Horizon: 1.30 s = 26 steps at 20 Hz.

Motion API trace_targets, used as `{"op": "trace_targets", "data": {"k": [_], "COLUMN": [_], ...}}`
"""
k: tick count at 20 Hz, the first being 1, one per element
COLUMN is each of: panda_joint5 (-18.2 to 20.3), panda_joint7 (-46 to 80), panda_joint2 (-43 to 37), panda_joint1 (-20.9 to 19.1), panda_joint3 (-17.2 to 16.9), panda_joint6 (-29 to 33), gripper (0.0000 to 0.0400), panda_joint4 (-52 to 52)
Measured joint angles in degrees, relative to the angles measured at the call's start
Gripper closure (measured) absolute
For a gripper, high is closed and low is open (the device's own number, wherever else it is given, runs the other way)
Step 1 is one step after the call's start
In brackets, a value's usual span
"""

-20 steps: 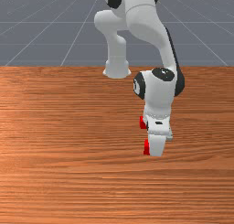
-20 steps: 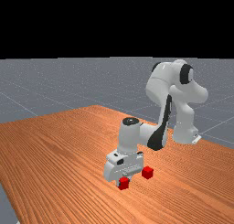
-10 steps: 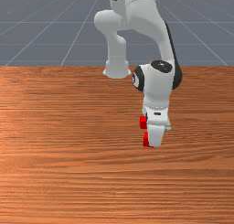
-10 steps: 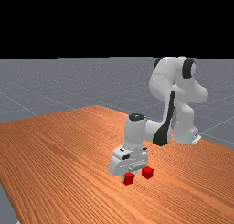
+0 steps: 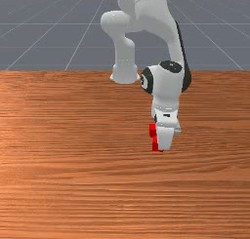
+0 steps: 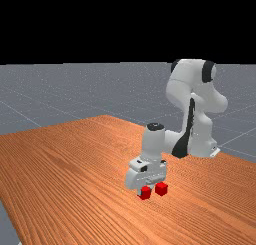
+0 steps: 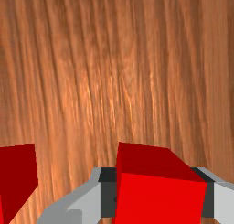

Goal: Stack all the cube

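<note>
My hand [image 7: 158, 192] clamps red cube [image 7: 157, 202] by opposite sides, presumably leaving underside free for stacking; near it, second cube [image 6: 161, 189] sits on counter [image 6: 75, 179], likely base.

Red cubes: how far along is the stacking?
Grasping looks done: the gripper is shut on one red cube, both fingers against it. Nothing is stacked: the far view shows that cube beside the other red cube, not on it. Left, it seems: raise it over, set it on top, release.

Red cube [image 6: 145, 193] at gripper [image 6: 143, 190], another [image 6: 161, 189] beside
</note>
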Motion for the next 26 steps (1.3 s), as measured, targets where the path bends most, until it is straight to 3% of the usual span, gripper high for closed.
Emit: {"op": "trace_targets", "data": {"k": [1, 2, 4, 19, 26], "panda_joint5": [-0.11, -0.99, 0.17, -0.17, -0.82], "panda_joint7": [0.21, 1.09, -1.99, -1.55, -1.29], "panda_joint2": [-0.48, -0.34, -0.79, -6.63, -9.83], "panda_joint1": [0.18, 1.07, -0.79, -0.25, 0.37], "panda_joint3": [-0.11, -0.86, 1.09, 0.80, 0.75], "panda_joint6": [0.62, -3.35, -2.24, -2.94, -0.31], "gripper": [0.0197, 0.0197, 0.0197, 0.0197, 0.0197], "panda_joint4": [-1.00, 0.09, -0.88, -5.51, -11.51]}}
